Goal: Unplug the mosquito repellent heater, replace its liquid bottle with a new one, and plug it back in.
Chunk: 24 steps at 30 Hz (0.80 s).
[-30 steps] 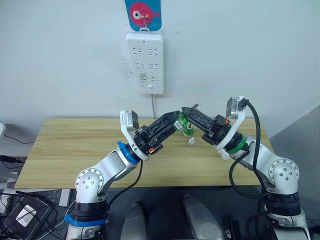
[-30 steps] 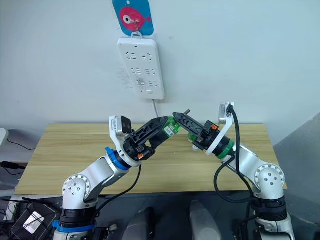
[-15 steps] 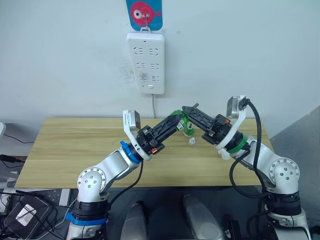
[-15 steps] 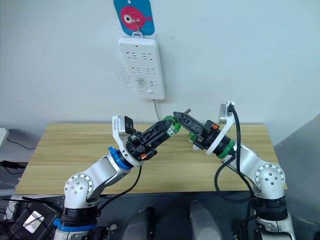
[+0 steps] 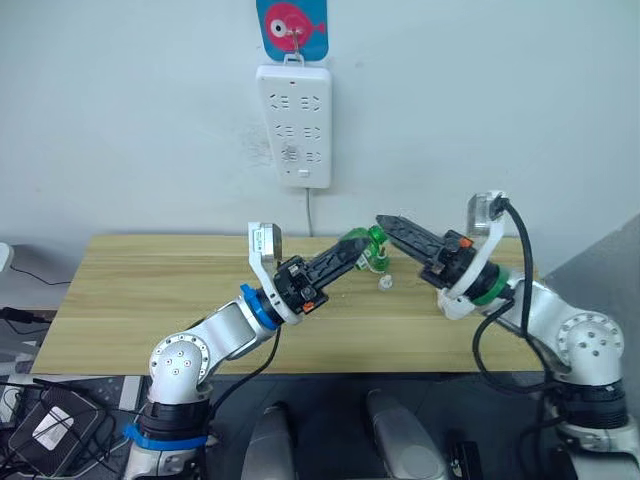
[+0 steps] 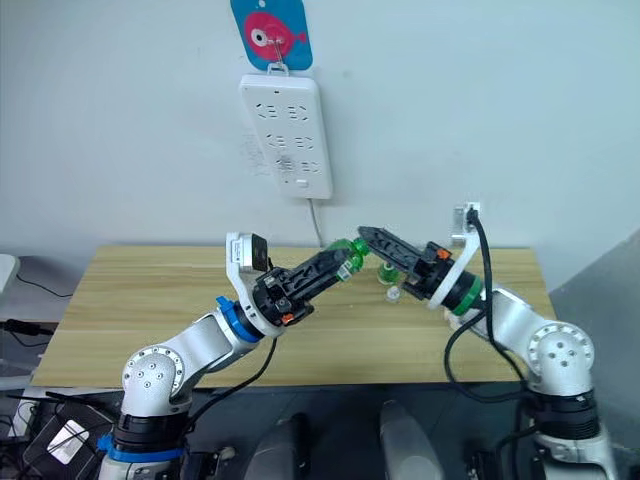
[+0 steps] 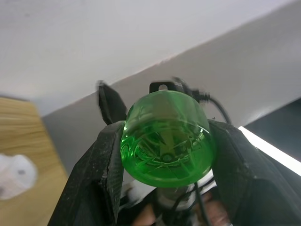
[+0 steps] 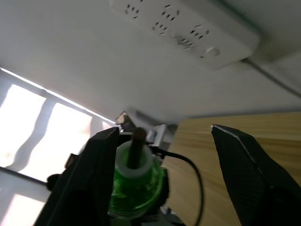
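Note:
My left gripper (image 5: 356, 246) is shut on the liquid bottle (image 7: 164, 136), a clear-green bottle held above the table with its round base toward the left wrist camera. Its thin dark wick stem (image 8: 138, 143) rises from a white collar. My right gripper (image 5: 390, 225) stands open just right of that bottle, its fingers (image 8: 240, 169) spread wide on either side without touching it. A second small green bottle (image 6: 386, 271), probably the new one, stands on the wooden table (image 5: 150, 290) below the grippers. I cannot pick out the mosquito repellent heater.
A long white power strip (image 5: 293, 125) hangs on the wall under a fish-shaped hook (image 5: 290, 25), its cord dropping behind the table. A small white piece (image 5: 385, 283) lies on the table by the standing bottle. Cables and a black box (image 5: 45, 425) lie on the floor at the left.
My left gripper has closed on the wick bottle. My right gripper has let go of it, opened and drawn back to the right.

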### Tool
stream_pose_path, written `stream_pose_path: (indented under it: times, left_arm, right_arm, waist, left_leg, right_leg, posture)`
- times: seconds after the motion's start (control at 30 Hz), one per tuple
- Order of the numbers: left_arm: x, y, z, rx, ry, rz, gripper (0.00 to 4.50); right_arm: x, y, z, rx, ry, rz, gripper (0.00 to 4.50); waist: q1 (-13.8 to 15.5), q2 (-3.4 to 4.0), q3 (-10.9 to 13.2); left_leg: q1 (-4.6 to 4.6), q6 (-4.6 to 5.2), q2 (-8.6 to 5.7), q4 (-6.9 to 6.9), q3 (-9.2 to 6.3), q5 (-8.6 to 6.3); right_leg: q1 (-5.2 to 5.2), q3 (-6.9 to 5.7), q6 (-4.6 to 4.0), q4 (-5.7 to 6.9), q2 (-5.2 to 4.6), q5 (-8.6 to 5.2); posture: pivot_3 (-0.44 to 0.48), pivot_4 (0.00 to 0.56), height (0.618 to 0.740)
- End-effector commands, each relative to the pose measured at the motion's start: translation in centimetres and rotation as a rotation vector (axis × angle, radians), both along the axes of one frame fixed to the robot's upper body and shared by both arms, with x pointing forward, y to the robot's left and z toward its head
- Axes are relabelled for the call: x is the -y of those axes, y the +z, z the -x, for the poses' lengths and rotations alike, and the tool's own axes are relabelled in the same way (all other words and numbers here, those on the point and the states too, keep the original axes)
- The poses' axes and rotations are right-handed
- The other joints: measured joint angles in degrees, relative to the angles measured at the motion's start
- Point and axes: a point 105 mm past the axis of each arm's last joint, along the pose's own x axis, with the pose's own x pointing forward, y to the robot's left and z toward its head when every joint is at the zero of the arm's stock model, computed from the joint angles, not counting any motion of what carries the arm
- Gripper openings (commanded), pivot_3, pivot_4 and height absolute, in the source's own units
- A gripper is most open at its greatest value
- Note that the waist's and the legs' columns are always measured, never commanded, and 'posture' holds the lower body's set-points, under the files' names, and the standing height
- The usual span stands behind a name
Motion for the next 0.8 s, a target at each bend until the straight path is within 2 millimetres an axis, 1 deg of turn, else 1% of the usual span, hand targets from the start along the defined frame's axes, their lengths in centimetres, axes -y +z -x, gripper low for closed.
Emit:
stream_pose_path:
  times: [0.03,0.07,0.1,0.13,0.17,0.23,0.3,0.33,0.37,0.4,0.43,0.47,0.5,0.6,0.8]
  left_arm:
    - [1.6,-0.1,1.8,0.29,-0.066,-0.205,2.28]
    - [1.6,-0.7,2.0,0.367,-0.078,-0.276,2.28]
    - [1.6,-1.1,2.2,0.415,-0.088,-0.315,2.28]
    - [1.4,-2.1,2.0,0.51,-0.076,-0.393,2.28]
    - [1.2,-2.9,2.0,0.583,-0.078,-0.45,2.28]
    - [0.5,-4.7,1.6,0.796,-0.07,-0.577,2.28]
    - [0.0,-6.0,1.6,0.932,-0.08,-0.637,2.28]
    - [-0.2,-6.1,1.3,1.0,-0.056,-0.65,2.28]
    - [-0.6,-6.3,0.9,1.084,-0.037,-0.668,2.28]
    - [-1.0,-7.0,0.7,1.106,-0.051,-0.688,2.28]
    - [-1.2,-7.5,0.5,1.113,-0.065,-0.698,2.28]
    - [-1.5,-8.2,0.6,1.144,-0.086,-0.717,2.28]
    - [-1.8,-8.7,0.6,1.147,-0.106,-0.729,2.28]
    - [-2.2,-9.6,0.7,1.161,-0.13,-0.749,2.28]
    - [-1.9,-10.1,1.4,1.139,-0.139,-0.741,2.28]
  right_arm:
    - [3.3,-0.7,-0.4,0.047,-0.065,0.215,4.5]
    - [4.3,-1.2,-0.6,0.043,-0.09,0.288,4.5]
    - [4.9,-1.4,-0.7,0.041,-0.104,0.33,4.5]
    - [5.5,-2.1,-0.7,0.048,-0.111,0.44,4.5]
    - [5.9,-2.6,-0.7,0.054,-0.111,0.518,4.5]
    - [6.1,-3.9,-0.1,0.061,-0.057,0.697,4.5]
    - [6.4,-4.9,0.1,0.051,-0.032,0.795,4.5]
    - [6.6,-5.3,0.2,0.055,-0.023,0.857,4.5]
    - [7.2,-6.4,0.0,0.06,-0.033,0.975,4.5]
    - [8.0,-7.3,-0.3,0.08,-0.058,1.096,4.5]
    - [8.4,-7.8,-0.5,0.098,-0.074,1.175,4.5]
    - [9.0,-8.4,-0.7,0.079,-0.096,1.234,4.5]
    - [9.4,-8.9,-0.7,0.034,-0.086,1.254,4.5]
    - [9.9,-9.7,-1.3,-0.059,-0.081,1.28,4.5]
    - [9.9,-11.2,-2.4,-0.197,-0.042,1.267,4.5]
  waist:
    - [0.3,0.0,0.0]
    - [0.4,0.0,0.0]
    - [0.6,0.0,0.0]
    - [0.6,0.01,0.0]
    - [0.6,0.04,0.0]
    - [0.6,0.07,0.0]
    - [0.6,0.07,0.0]
    - [0.7,0.06,0.0]
    - [0.8,0.06,0.0]
    - [0.9,0.06,0.0]
    - [0.9,0.06,0.0]
    - [1.0,0.06,0.0]
    - [1.0,0.07,0.0]
    - [0.7,0.07,0.0]
    - [0.8,0.07,0.0]
  left_leg:
    - [0.0,0.0,0.0,-0.01,0.0,0.0]
    - [0.0,0.0,-0.01,-0.05,0.01,0.0]
    - [0.0,0.0,0.0,-0.08,0.02,0.0]
    - [0.0,0.0,0.0,-0.1,0.05,-0.01]
    - [0.01,0.0,0.02,-0.17,0.14,0.0]
    - [0.04,0.0,0.03,-0.27,0.23,0.0]
    - [0.11,0.0,0.05,-0.42,0.31,0.0]
    - [0.14,0.0,0.05,-0.51,0.35,0.0]
    - [0.14,0.0,0.05,-0.53,0.36,0.0]
    - [0.11,0.0,0.04,-0.56,0.44,0.0]
    - [0.09,0.0,0.03,-0.56,0.45,0.0]
    - [0.04,0.0,0.03,-0.56,0.47,0.0]
    - [-0.02,0.0,0.03,-0.56,0.5,0.0]
    - [-0.32,0.01,0.04,-0.56,0.63,0.0]
    - [-0.31,0.01,0.05,-0.56,0.56,0.0]
  right_leg:
    - [-0.01,-0.01,0.0,-0.02,0.01,0.0]
    - [-0.03,0.0,0.0,-0.02,0.01,0.0]
    - [-0.05,0.01,0.0,-0.04,0.01,0.0]
    - [-0.08,0.03,-0.01,-0.04,0.01,-0.01]
    - [-0.14,0.09,-0.01,-0.04,0.01,-0.01]
    - [-0.2,0.16,-0.02,-0.04,0.01,-0.01]
    - [-0.22,0.22,-0.05,-0.06,0.0,-0.03]
    - [-0.24,0.27,-0.06,-0.09,0.0,-0.03]
    - [-0.24,0.27,-0.06,-0.09,-0.02,-0.04]
    - [-0.32,0.34,-0.06,-0.1,-0.05,-0.04]
    - [-0.34,0.34,-0.05,-0.1,-0.07,-0.04]
    - [-0.41,0.35,-0.05,-0.12,-0.08,-0.04]
    - [-0.49,0.37,-0.04,-0.11,-0.09,-0.04]
    - [-0.83,0.52,0.0,-0.06,-0.08,-0.01]
    - [-0.81,0.47,-0.04,-0.02,-0.07,0.04]
  posture:
    - [-0.214,0.22,0.736]
    - [-0.218,0.224,0.736]
    - [-0.222,0.228,0.736]
    - [-0.226,0.23,0.736]
    - [-0.228,0.231,0.736]
    - [-0.234,0.239,0.736]
    - [-0.235,0.242,0.736]
    - [-0.235,0.249,0.736]
    - [-0.234,0.251,0.736]
    - [-0.233,0.254,0.736]
    - [-0.233,0.254,0.736]
    - [-0.233,0.257,0.736]
    - [-0.235,0.26,0.736]
    - [-0.235,0.266,0.736]
    - [-0.22,0.275,0.736]
